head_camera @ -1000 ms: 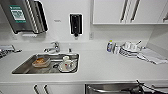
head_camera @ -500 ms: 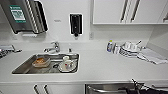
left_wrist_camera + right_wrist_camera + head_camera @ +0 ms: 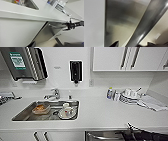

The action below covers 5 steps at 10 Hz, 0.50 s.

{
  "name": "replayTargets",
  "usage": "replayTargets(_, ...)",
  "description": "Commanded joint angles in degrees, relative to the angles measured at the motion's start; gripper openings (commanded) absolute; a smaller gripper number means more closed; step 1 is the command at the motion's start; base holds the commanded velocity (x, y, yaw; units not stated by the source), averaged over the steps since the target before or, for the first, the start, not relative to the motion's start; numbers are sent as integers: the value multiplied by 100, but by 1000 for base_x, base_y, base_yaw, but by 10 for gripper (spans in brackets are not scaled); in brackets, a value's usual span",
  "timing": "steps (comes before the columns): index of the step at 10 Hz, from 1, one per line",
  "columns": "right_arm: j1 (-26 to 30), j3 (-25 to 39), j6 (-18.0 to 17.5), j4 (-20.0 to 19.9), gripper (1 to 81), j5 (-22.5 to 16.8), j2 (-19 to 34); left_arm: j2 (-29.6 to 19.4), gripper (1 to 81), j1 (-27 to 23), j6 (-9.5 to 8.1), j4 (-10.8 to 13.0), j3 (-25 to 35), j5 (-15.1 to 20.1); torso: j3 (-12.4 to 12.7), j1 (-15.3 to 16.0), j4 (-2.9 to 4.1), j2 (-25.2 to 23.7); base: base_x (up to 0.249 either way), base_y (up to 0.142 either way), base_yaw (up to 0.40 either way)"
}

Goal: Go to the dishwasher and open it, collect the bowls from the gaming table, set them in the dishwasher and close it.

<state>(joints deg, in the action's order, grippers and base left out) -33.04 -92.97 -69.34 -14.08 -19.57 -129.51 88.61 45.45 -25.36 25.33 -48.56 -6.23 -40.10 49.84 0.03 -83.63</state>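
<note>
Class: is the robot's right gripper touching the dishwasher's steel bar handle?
Cannot tell. In the left wrist view the right gripper sits beside the steel bar handle, but no contact or gap shows plainly.

Sink point(image 3: 23, 115), dishes, tap point(image 3: 53, 94), soap dispenser point(image 3: 75, 71)

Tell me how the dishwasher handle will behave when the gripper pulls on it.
The handle is a smooth, shiny metal bar, so it is probably stiff and may be slippery. It sits on the dishwasher front just below the counter edge, so pulling likely swings the door rather than bending the bar.
</note>
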Motion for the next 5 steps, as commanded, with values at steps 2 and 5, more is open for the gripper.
replayTargets(2,697,-388,-71,-51,811,-399,-16,-238,811,-427,13,104,100,8,0,0,0,0,0,0,0)
replayTargets(5,618,-668,-71,2,811,-407,-59,-203,811,-426,13,104,92,16,-2,0,0,0,0,0,0)
